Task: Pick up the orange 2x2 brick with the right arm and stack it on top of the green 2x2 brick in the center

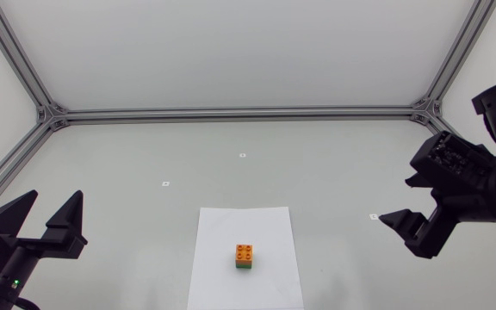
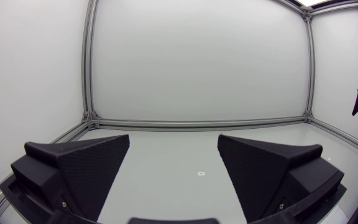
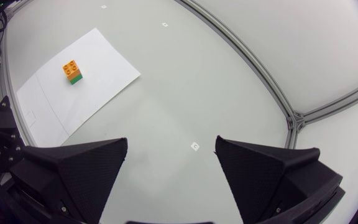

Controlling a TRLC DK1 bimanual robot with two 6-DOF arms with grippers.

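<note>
Orange 2x2 plastic brick sat stacked on green 2x2 plastic brick, mid white paper sheet. Right matte black gripper hung well off sheet's right side, fingers spread, empty. Left matte black gripper off sheet's left side, likewise spread, empty

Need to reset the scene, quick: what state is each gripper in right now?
Left gripper: open, holding nothing.
Right gripper: open, holding nothing.
</note>
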